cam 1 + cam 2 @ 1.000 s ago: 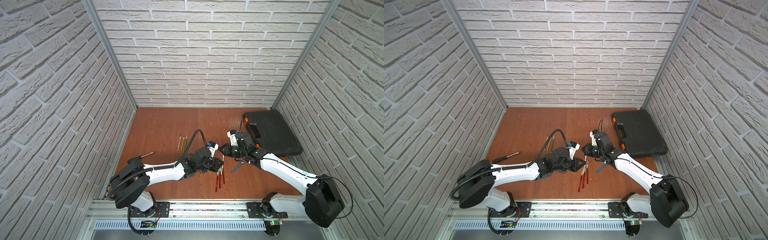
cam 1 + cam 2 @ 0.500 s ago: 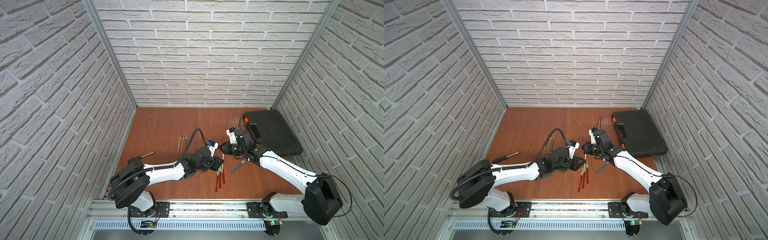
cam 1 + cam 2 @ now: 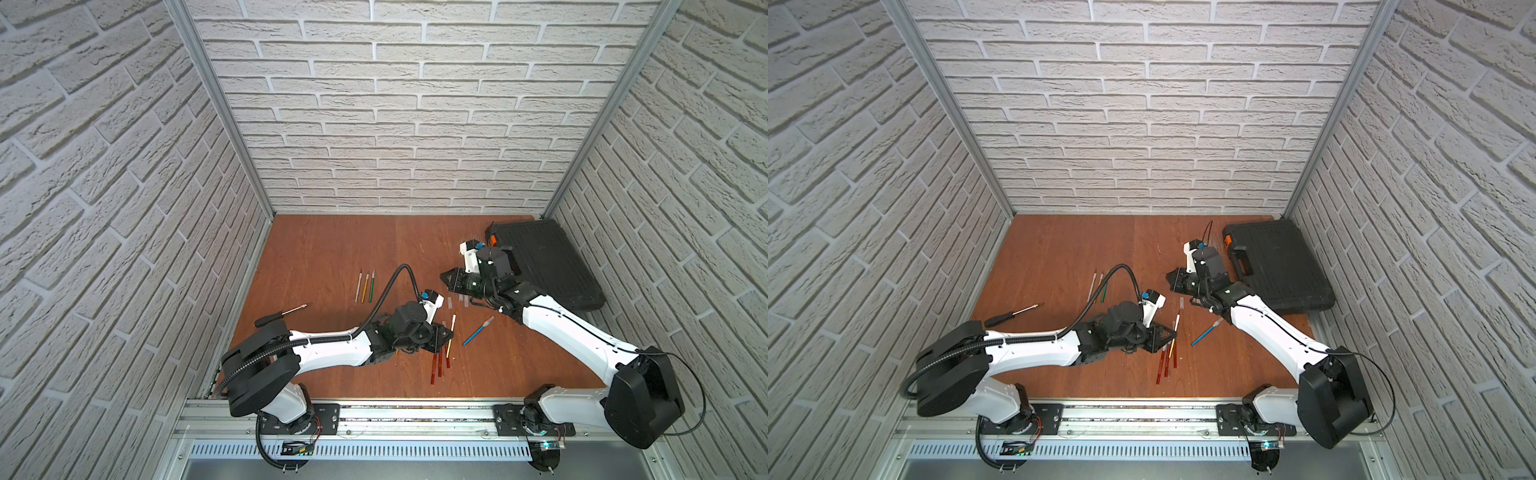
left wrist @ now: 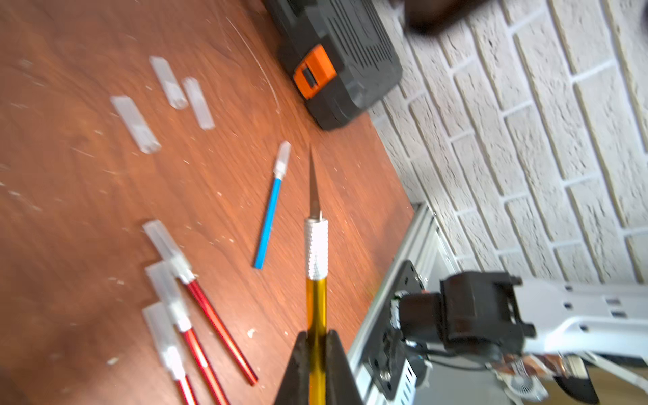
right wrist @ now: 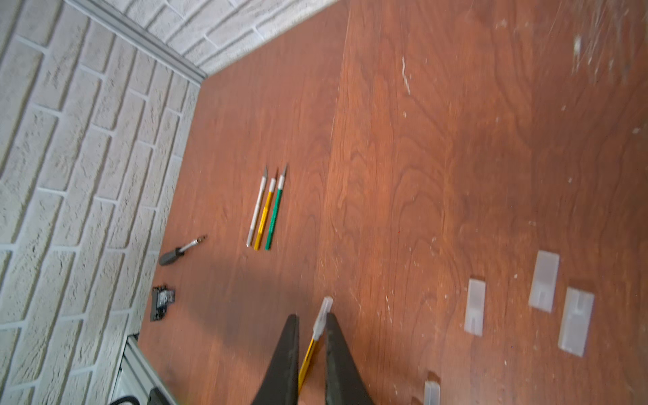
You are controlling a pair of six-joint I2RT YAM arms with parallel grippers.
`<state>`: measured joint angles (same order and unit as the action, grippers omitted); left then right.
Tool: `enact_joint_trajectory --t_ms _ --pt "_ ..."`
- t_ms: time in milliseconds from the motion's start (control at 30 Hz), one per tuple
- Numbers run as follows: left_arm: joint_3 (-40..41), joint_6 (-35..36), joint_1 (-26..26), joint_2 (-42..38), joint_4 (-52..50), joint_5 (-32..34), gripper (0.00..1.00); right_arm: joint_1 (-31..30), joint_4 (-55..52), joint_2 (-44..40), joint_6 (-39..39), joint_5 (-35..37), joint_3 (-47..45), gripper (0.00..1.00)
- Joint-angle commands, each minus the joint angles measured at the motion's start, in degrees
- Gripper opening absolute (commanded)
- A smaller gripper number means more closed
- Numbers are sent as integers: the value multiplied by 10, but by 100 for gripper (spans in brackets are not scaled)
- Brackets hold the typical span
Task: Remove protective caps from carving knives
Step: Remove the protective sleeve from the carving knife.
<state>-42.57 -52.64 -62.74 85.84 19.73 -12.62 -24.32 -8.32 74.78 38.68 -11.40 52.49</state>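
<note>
The left gripper (image 4: 316,336) has its fingers (image 4: 301,364) clamped tight on the handle of a gold knife (image 4: 316,298). The silver collar and the bare pointed blade stick out in front, above the wooden table (image 3: 332,249).

Across from it, well apart and nearer the back wall, sits the right gripper (image 3: 444,280). Its fingers are drawn close, with just a narrow slit between them, and I cannot tell whether anything is pinched in there.

Right beside the left gripper, toward the robot's base, three red knives (image 3: 433,372) lie side by side, each with its whitish cap on. A blue knife (image 3: 473,335) lies alone between the two arms, capped as well.

On the wood near the right gripper are the loose caps (image 5: 475,306). The right wrist view shows three lying flat close together.

Further over toward the left wall there is a row of three knives (image 3: 365,289), silver, gold and green. They lie neatly parallel, with bare blades pointing at the back wall.

A black-handled screwdriver (image 3: 282,315) rests near the left wall. A closed black case (image 3: 548,266) with an orange latch fills the back right corner, just behind the right arm.
</note>
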Motion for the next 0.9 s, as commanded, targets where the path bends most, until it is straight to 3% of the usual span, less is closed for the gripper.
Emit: enact_joint_trajectory --t_ms 0,267,533,867 --pt "6 1 -1 3 16 -12 0 2 32 9 -7 10 14 8" --pt "20 9 5 -36 -28 25 0 7 -27 11 -51 34 31 8" --pt "69 15 57 -132 -87 37 0 10 -110 -1 -110 81 25 9" --pt "100 28 103 -235 -162 53 0 19 -127 40 -132 118 10 11"
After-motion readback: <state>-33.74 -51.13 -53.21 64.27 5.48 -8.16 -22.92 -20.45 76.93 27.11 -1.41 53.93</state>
